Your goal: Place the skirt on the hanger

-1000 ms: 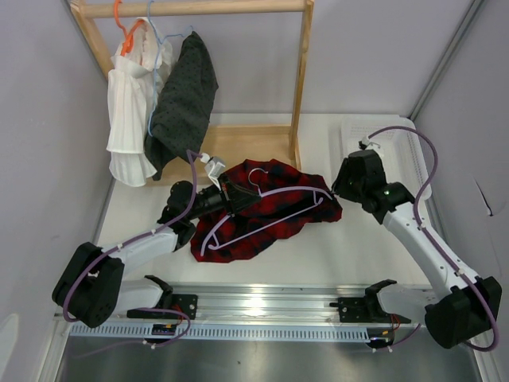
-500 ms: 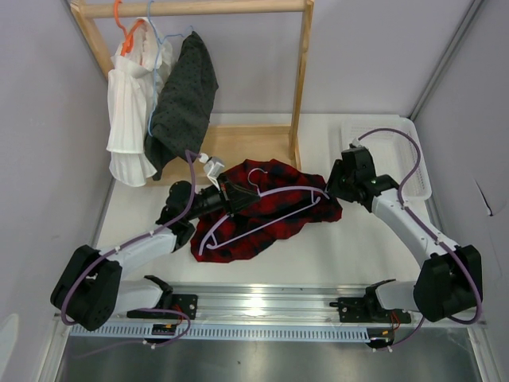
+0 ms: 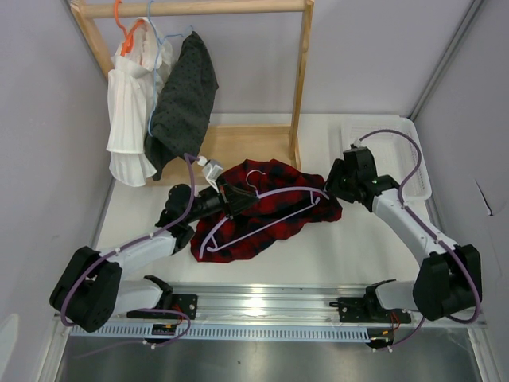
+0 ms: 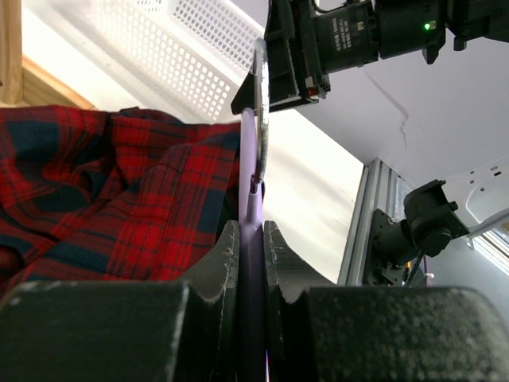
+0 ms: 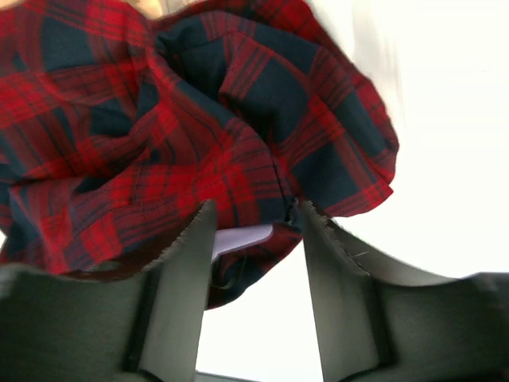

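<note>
The red-and-black checked skirt (image 3: 266,208) lies crumpled on the white table. The lilac hanger (image 3: 262,203) is held above it, hook toward the rack. My left gripper (image 3: 225,195) is shut on the hanger near its hook; in the left wrist view the lilac bar (image 4: 250,239) is clamped between my jaws, beside the skirt (image 4: 119,191). My right gripper (image 3: 332,185) is open at the skirt's right edge. In the right wrist view the skirt's edge (image 5: 199,127) and the hanger's lilac end (image 5: 242,237) sit between my fingers (image 5: 179,278).
A wooden rack (image 3: 298,79) stands at the back, holding a white pleated garment (image 3: 131,119) on an orange hanger and a dark dotted garment (image 3: 183,99) on a pale blue hanger. A white perforated tray (image 3: 406,155) sits at the back right.
My right arm swung in toward the skirt's right edge a second ago and has moved lower since. My left gripper with the hanger shifted slightly.
</note>
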